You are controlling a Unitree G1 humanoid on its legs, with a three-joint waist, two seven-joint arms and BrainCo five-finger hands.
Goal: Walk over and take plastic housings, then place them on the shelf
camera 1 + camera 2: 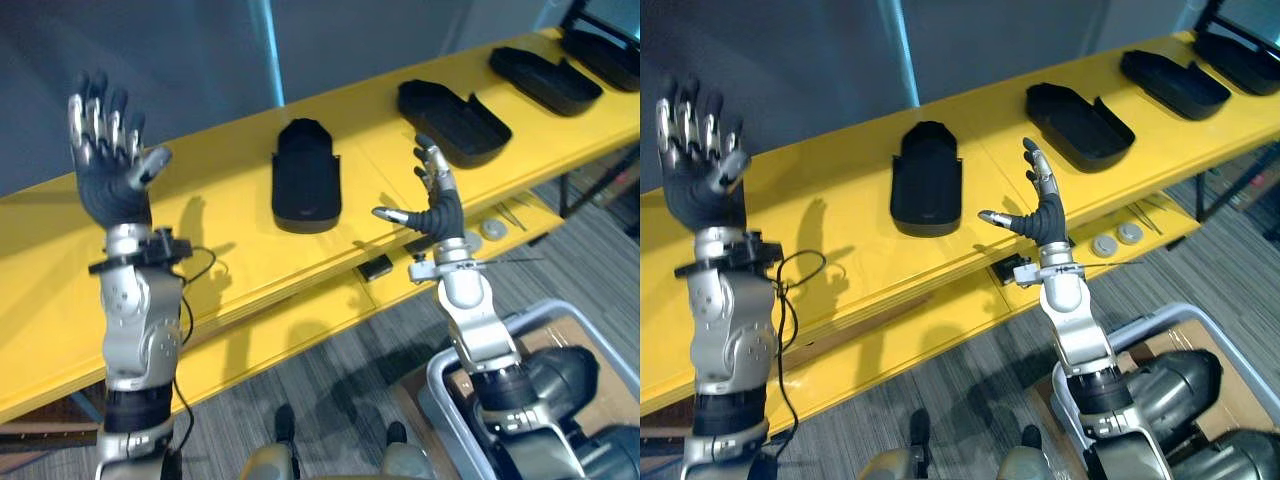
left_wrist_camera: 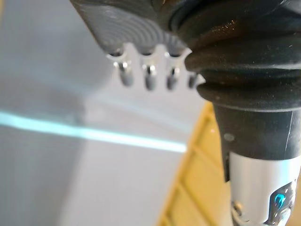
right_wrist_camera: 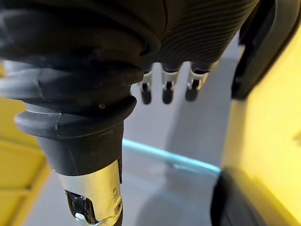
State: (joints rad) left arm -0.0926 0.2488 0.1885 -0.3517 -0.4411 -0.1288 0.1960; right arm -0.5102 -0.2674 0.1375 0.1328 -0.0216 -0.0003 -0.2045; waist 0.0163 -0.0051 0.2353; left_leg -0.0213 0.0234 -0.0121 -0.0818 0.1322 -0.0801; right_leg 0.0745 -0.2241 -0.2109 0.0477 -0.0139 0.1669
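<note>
Several black plastic housings lie in a row on the yellow shelf [image 1: 230, 150]: one in the middle [image 1: 305, 175], one further right [image 1: 452, 122], and two at the far right [image 1: 545, 78] [image 1: 605, 50]. My left hand [image 1: 110, 190] is raised upright over the shelf's left part, fingers straight and empty. My right hand [image 1: 440, 210] stands upright between the middle housing and the one to its right, open, thumb spread, holding nothing. In the right wrist view the straight fingers [image 3: 167, 89] point past a dark housing [image 3: 256, 47].
A lower yellow shelf board [image 1: 300, 320] carries a small black part [image 1: 375, 267] and grey discs [image 1: 490, 230]. A grey bin [image 1: 445, 390] lined with cardboard stands on the carpet at the lower right. A grey wall with a light-blue stripe [image 1: 268, 45] rises behind the shelf.
</note>
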